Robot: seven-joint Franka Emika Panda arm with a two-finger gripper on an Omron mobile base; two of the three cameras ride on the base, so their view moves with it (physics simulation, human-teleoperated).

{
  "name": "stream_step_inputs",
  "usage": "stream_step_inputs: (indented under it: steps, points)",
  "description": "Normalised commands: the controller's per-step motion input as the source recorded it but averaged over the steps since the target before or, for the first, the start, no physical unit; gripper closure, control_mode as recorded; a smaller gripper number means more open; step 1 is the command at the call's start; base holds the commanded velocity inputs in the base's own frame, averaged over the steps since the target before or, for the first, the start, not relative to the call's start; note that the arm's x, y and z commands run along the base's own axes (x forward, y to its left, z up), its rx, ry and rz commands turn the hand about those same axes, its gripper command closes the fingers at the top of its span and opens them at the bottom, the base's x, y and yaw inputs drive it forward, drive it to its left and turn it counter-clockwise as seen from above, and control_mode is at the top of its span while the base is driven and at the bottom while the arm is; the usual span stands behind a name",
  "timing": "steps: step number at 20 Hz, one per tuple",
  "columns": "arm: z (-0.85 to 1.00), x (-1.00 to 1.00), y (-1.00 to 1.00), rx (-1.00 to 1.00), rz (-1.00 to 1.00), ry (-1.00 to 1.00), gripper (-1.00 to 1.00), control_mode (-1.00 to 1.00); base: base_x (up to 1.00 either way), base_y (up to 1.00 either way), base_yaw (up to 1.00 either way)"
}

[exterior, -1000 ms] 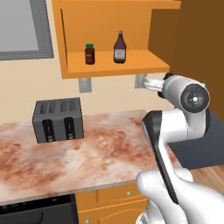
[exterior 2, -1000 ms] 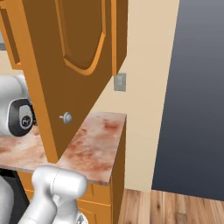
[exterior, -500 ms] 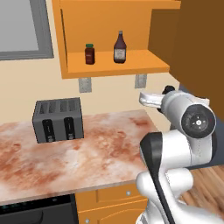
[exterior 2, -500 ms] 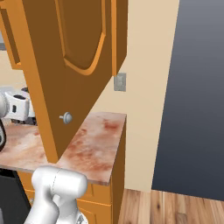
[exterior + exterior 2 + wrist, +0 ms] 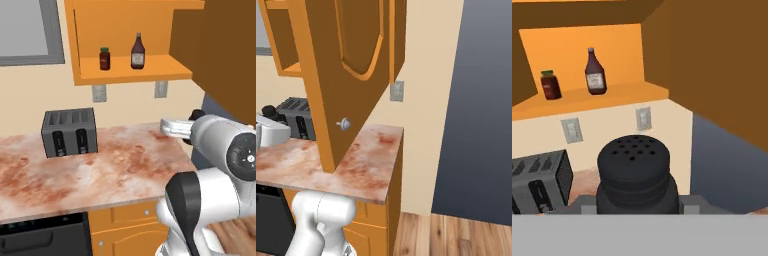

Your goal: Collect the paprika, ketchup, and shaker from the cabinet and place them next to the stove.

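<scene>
Black rounded-top shaker [image 5: 634,175] sits pinched in the tool [image 5: 634,202] above the marbled surface [image 5: 110,165]; squat green-lidded paprika jar [image 5: 104,58] and tall ketchup bottle [image 5: 138,51] stand on the orange cabinet [image 5: 135,75] shelf.

paprika [image 5: 104,58]: 1 | ketchup [image 5: 137,51]: 1 | shaker [image 5: 635,176]: 1 | toaster [image 5: 69,132]: 1 | wall outlets [image 5: 99,93]: 2

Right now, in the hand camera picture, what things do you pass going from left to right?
Toaster → paprika → ketchup → shaker, held low in the middle → open cabinet door on the right.
</scene>
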Motion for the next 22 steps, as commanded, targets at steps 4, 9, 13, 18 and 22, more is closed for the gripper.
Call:
stream_step_inputs:
  steps: [4, 9, 13, 18, 22]
  points:
    - [0.00, 0.00, 0.00, 0.00, 0.00, 0.00, 1.00, 1.00, -0.57, 0.76, 0.16]
    - [0.00, 0.00, 0.00, 0.00, 0.00, 0.00, 1.00, 1.00, -0.41, 0.93, 0.30]
    - [0.00, 0.00, 0.00, 0.00, 0.00, 0.00, 1.00, 1.00, -0.29, 0.91, 0.41]
    - [0.00, 0.00, 0.00, 0.00, 0.00, 0.00, 1.00, 1.00, -0.21, 0.84, 0.47]
    - [0.00, 0.00, 0.00, 0.00, 0.00, 0.00, 1.00, 1.00, -0.09, 0.83, 0.48]
